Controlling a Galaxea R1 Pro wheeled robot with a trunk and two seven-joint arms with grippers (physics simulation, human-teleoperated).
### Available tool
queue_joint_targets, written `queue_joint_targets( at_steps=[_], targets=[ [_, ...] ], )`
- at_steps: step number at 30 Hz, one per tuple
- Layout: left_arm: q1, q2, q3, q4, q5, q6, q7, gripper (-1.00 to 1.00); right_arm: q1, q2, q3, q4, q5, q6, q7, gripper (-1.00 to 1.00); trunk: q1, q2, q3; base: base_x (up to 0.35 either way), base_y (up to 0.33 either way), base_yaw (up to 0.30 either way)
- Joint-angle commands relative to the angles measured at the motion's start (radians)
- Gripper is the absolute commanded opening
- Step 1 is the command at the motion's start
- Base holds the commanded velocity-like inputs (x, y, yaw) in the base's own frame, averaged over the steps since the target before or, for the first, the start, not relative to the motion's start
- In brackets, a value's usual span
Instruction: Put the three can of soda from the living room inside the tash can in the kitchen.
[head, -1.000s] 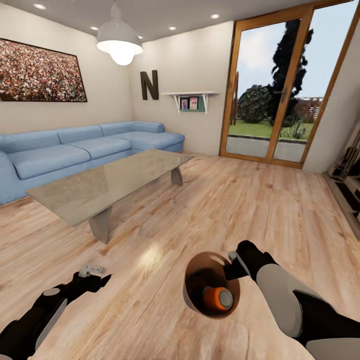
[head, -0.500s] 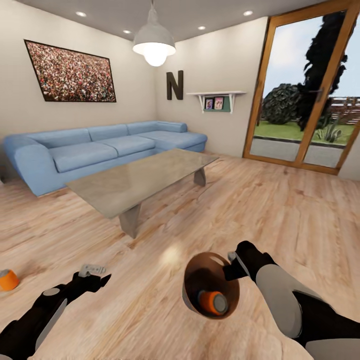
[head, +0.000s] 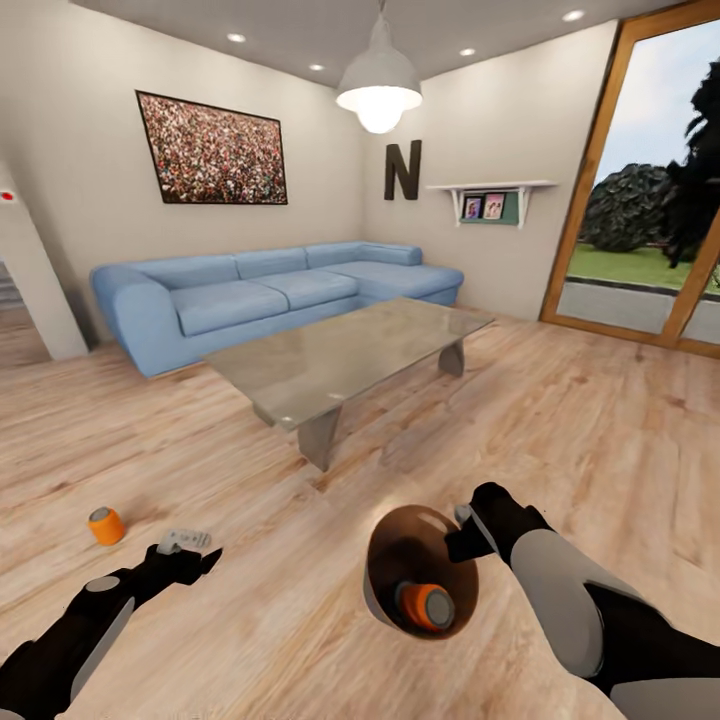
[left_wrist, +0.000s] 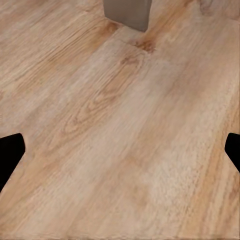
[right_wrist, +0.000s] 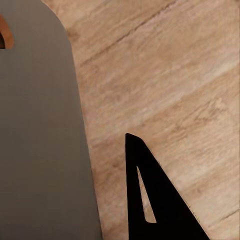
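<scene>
From the head view, we see the round bin with a glossy wood-brown inside (head: 400, 540) held at its rim by our right claw (head: 466, 532), which is clamped on it. One orange soda can with a grey top (head: 424, 605) lies inside. A second orange can (head: 105, 525) stands on the light wood plank floor (head: 560, 430) near our left claw (head: 184, 541). Behind are a glass-topped low surface (head: 350, 360) and a long blue corner sofa (head: 270, 295).

In the left wrist view, the black fingertips (left_wrist: 10, 152) stand wide apart over bare planks.

In the right wrist view, the bin's grey outer wall (right_wrist: 37, 140) sits to the left of one black finger (right_wrist: 160, 200).
</scene>
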Motion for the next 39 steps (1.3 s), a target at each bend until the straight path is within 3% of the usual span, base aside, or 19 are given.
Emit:
queue_joint_targets(
  at_steps=[1, 16, 23, 39],
  targets=[
    [0.0, 0.0, 0.0, 0.0, 0.0, 0.0, 0.0, 1.0, -0.001, 0.0, -0.007, 0.0, -0.019, 0.003, 0.0, -1.0, 0.0, 0.0, 0.0, 0.0, 0.284, 0.24],
    [0.001, -0.001, 0.0, 0.02, 0.001, -0.002, -0.001, 1.0, 0.002, 0.002, -0.005, 0.003, -0.019, 0.001, -0.001, -1.0, 0.0, 0.0, 0.0, 0.018, 0.256, 0.242],
    [0.0, -0.001, 0.0, 0.02, 0.002, -0.002, -0.001, 1.0, 0.007, 0.002, -0.005, 0.001, -0.019, 0.001, -0.001, -1.0, 0.0, 0.0, -0.001, 0.264, 0.092, 0.173],
    [0.0, -0.007, 0.0, 0.02, 0.002, -0.002, -0.001, 1.0, 0.014, 0.003, -0.005, 0.006, -0.019, -0.033, 0.005, -1.0, 0.0, 0.0, -0.001, 0.321, 0.005, 0.012]
  ],
)
